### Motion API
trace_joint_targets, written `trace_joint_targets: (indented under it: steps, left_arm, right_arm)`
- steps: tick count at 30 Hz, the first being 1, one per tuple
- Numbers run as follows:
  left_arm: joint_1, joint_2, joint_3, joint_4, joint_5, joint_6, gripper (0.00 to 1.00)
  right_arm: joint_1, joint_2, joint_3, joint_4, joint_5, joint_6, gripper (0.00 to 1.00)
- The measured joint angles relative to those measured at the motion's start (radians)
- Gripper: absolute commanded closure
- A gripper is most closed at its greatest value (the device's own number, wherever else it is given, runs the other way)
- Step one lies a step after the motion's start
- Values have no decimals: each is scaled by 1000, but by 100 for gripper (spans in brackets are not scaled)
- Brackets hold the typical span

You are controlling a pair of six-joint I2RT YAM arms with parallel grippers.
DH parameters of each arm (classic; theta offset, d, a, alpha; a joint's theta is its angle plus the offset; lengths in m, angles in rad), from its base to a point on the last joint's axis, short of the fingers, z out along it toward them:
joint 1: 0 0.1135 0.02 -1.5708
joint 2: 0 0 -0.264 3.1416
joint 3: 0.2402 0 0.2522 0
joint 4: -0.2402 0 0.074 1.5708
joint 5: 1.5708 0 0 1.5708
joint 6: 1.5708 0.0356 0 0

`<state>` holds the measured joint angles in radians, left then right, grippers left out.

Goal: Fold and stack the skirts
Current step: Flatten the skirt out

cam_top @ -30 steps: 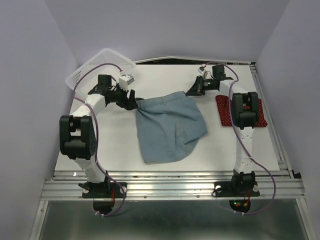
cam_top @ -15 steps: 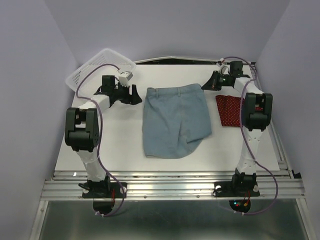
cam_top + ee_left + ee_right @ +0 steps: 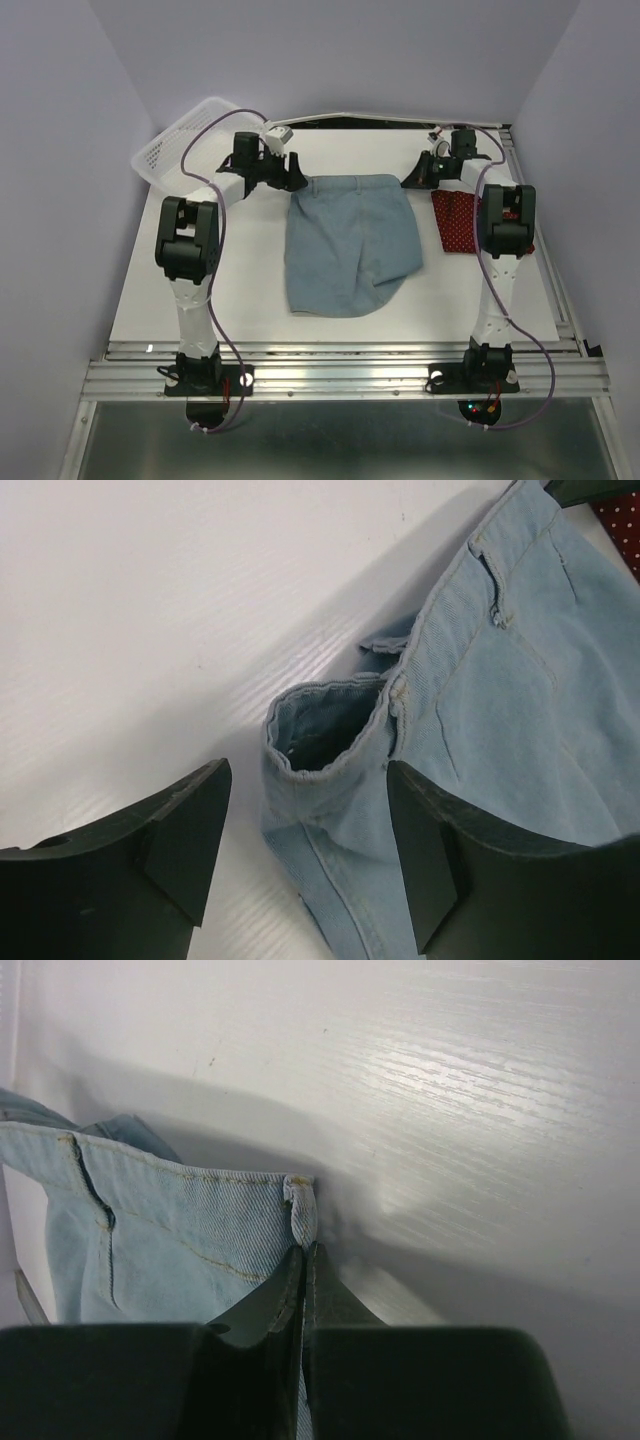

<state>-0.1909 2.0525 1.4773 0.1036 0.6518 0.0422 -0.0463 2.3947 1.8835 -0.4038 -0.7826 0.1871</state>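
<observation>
The light blue denim skirt point(image 3: 350, 245) lies flat in the middle of the table, waistband at the far side. My left gripper point(image 3: 292, 172) is open, its jaws on either side of the skirt's far left waistband corner point(image 3: 330, 730), not closed on it. My right gripper point(image 3: 415, 178) is shut on the far right waistband corner point(image 3: 300, 1205), the cloth pinched between the fingertips point(image 3: 290, 1280). The dark red dotted skirt point(image 3: 458, 225) lies flat at the right, partly hidden by my right arm. A corner of it shows in the left wrist view point(image 3: 622, 520).
A white mesh basket point(image 3: 185, 135) stands tilted at the far left corner of the table. The purple walls close in on both sides. The metal rail with both arm bases point(image 3: 340, 375) runs along the near edge.
The denim skirt went from hanging bunched between the grippers to lying flat. The left gripper let go, then moved right to the skirt's far left corner. The right gripper shifted slightly right.
</observation>
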Motion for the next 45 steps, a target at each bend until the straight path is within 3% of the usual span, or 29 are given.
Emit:
trace_joint_targets:
  steps: [1,3,4,11,14,16,21,25,28,29,30,34,40,45]
  left_arm:
    - [-2,16,15,6,5,-6,32]
    - [-4,45,42,8,21,-16,45]
    - [-5,56,50,10,27,-21,55]
    - [-5,98,81,3,68,-66,96]
    - [-2,99,85,-3,82,-70,100]
    - [3,108,104,-19,92,-68,100]
    - [16,159,194,-89,114,-22,100]
    - [19,192,226,-129,117,6,100]
    - [22,202,235,-156,116,19,100]
    - [22,205,241,-162,116,23,100]
    - [23,206,245,-169,115,27,100]
    - [23,206,257,-185,114,36,100]
    - [34,186,259,-241,116,74,100]
    - [34,58,266,-322,159,160,100]
  right_arm:
    - [0,0,2,0,-1,0,99]
    - [0,0,8,1,-14,6,56]
    - [0,0,11,2,-22,14,44]
    - [0,50,89,21,-90,51,32]
    - [-2,90,123,24,-133,77,32]
    - [-5,125,147,34,-186,114,33]
    - [-6,187,163,153,-314,269,53]
    - [-6,219,108,341,-399,468,55]
    - [-6,219,45,526,-458,618,80]
    - [-6,219,22,597,-478,672,97]
    - [-6,219,5,663,-497,710,99]
    - [-6,209,-43,776,-523,789,99]
    - [-18,88,-128,812,-501,797,99]
    - [-28,-126,-146,700,-412,625,99]
